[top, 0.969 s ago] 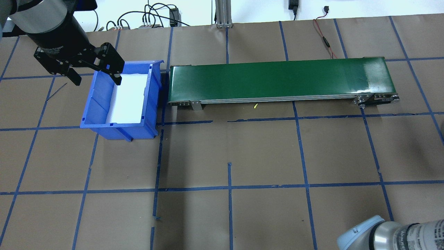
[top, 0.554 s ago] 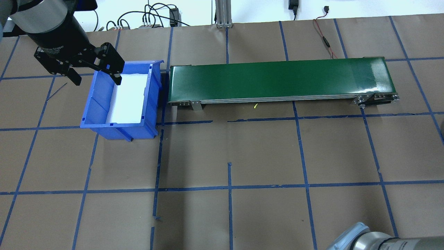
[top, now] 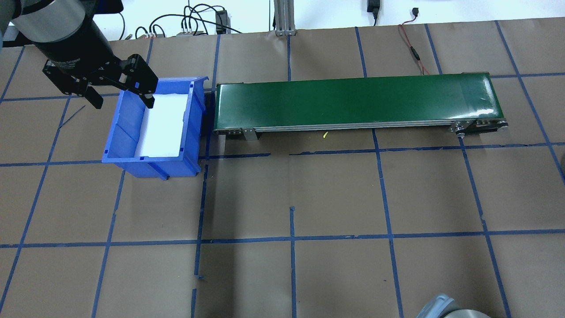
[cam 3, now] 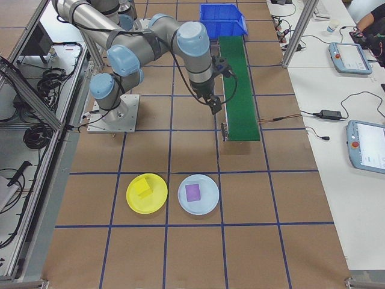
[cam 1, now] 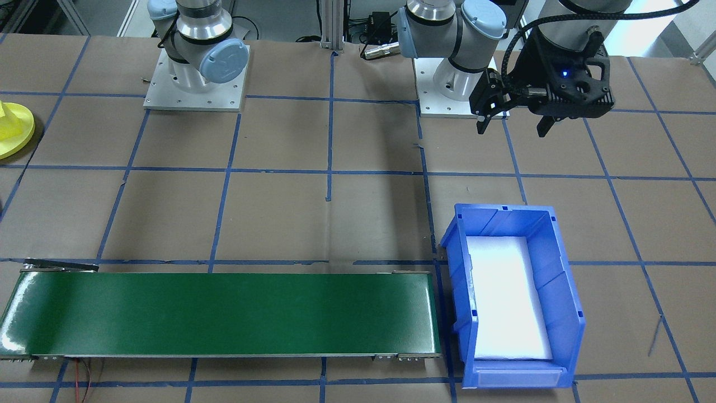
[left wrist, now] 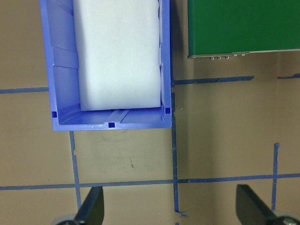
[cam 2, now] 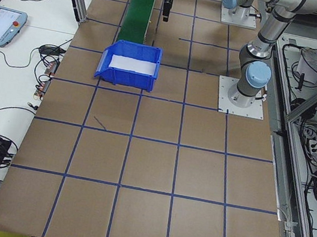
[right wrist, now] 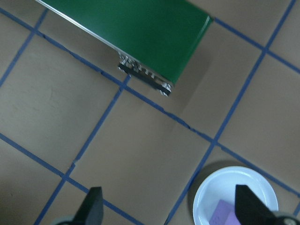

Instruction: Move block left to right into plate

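Note:
The yellow plate [cam 3: 155, 201] lies on the table at the robot's right end, with a yellow block [cam 3: 143, 188] on it; its edge also shows as the plate [cam 1: 12, 134]. My left gripper [top: 122, 102] hangs open over a corner of the blue bin [top: 128, 152], with nothing between its fingers, and is seen again as the left gripper [cam 1: 513, 130]. My right gripper [right wrist: 171, 208] is open and empty. It hovers over bare table between the green belt's end [right wrist: 154, 42] and a white plate [right wrist: 206, 190].
The blue bin [cam 1: 562, 291] holds a white foam pad [cam 1: 503, 296]. The green conveyor belt [top: 353, 99] runs rightward from it. The white plate [cam 3: 207, 205] beside the yellow one carries a purple block [cam 3: 193, 192]. Cables lie along the far table edge.
The right arm's elbow at the overhead view's bottom right has slid leftward and down, almost out of frame. The left gripper has stayed put and open.

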`<state>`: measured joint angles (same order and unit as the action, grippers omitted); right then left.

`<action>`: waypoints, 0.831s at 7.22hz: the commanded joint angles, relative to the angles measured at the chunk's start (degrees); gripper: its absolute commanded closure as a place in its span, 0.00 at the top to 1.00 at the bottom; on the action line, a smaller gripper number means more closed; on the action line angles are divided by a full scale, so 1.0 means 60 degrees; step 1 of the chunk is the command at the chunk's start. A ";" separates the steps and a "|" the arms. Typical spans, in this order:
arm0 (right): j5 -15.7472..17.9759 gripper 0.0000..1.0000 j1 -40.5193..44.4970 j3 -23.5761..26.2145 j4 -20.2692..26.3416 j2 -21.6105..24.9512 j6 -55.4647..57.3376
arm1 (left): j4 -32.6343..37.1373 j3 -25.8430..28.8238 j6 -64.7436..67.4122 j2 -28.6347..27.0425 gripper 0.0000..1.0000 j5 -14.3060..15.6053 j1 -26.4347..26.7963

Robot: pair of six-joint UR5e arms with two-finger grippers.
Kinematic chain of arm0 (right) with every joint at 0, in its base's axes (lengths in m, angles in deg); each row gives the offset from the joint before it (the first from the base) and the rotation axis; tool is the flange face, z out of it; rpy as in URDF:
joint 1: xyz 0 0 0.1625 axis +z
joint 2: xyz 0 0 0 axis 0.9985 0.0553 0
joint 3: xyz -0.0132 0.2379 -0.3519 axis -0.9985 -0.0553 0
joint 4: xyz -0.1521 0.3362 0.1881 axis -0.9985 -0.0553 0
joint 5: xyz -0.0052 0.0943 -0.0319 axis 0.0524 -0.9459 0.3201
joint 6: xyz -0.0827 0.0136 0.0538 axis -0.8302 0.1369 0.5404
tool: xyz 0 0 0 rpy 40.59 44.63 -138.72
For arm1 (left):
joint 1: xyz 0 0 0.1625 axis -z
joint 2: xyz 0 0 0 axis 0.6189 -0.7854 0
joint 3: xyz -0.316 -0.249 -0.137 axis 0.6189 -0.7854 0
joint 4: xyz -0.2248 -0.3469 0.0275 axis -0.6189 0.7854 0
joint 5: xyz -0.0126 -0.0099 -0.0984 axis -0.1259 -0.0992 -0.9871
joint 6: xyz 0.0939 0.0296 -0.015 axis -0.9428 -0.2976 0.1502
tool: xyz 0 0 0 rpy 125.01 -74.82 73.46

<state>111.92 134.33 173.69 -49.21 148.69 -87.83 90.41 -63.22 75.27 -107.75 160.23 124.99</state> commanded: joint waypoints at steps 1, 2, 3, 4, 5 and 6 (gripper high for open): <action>-0.0171 1.00 0.2341 -0.0016 -0.0052 0.0561 0.2448 | 0.0000 0.0012 0.0000 0.0000 1.00 0.0000 0.0000; -0.0215 1.00 0.3077 -0.0001 -0.0081 0.0562 0.3069 | 0.0000 -0.0002 0.0000 0.0000 1.00 0.0000 0.0000; -0.0549 1.00 0.3636 0.0028 -0.0111 0.0562 0.3742 | 0.0000 0.0012 0.0000 0.0000 1.00 0.0000 0.0000; -0.1031 1.00 0.4308 0.0057 -0.0125 0.0562 0.5272 | 0.0000 0.0012 0.0000 0.0000 1.00 0.0000 0.0000; -0.1108 1.00 0.4997 0.0072 -0.0503 0.0446 0.7201 | 0.0000 -0.0002 0.0000 0.0000 1.00 0.0000 0.0000; -0.0964 1.00 0.5830 0.0115 -0.1115 0.0387 0.8090 | 0.0000 0.0012 0.0000 0.0000 1.00 0.0000 0.0000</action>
<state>106.09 163.26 174.12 -52.26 151.52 -48.88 90.41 -63.17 75.27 -107.75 160.23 124.99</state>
